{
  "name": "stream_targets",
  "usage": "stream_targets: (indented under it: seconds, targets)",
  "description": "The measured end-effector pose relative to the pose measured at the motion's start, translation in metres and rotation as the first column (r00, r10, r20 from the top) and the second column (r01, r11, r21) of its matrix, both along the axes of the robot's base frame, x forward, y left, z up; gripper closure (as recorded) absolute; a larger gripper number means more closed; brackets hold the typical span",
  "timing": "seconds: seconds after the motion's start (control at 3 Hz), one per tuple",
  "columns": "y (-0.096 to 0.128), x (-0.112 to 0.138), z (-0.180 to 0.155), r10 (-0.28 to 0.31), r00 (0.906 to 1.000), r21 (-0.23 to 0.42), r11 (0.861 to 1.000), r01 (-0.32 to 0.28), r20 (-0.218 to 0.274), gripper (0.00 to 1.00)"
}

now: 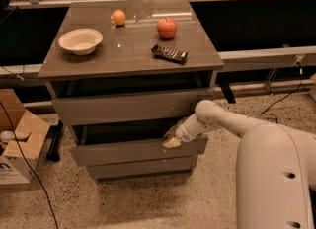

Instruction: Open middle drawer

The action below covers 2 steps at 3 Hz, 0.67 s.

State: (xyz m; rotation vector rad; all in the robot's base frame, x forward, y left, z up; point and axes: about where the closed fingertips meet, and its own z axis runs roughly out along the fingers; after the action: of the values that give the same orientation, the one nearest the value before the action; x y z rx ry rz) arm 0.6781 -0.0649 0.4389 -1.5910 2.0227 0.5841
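Note:
The middle drawer (pixel 123 152) is a wide grey-taupe front, the second of three in the cabinet. It stands pulled out a little, with a dark gap above its top edge. My gripper (pixel 172 142) sits at the top edge of this front, right of its middle, and touches it. My white arm (pixel 222 119) reaches in from the right. The top drawer (pixel 123 107) is above it and the bottom drawer (pixel 140 167) below it.
On the cabinet top (pixel 128 55) are a white bowl (pixel 80 40), an orange (pixel 118 17), a red apple (pixel 167 27) and a dark snack bar (pixel 169 54). A cardboard box (pixel 17 149) and cables lie on the floor at the left. My white base (pixel 276 178) fills the lower right.

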Motion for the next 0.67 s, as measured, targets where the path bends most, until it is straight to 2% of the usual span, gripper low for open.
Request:
stream_targets:
  seconds: [0.67]
  targets:
    - [-0.0032, -0.0028, -0.0035, -0.005, 1.0000, 0.000, 1.000, 0.005, -0.004, 0.02]
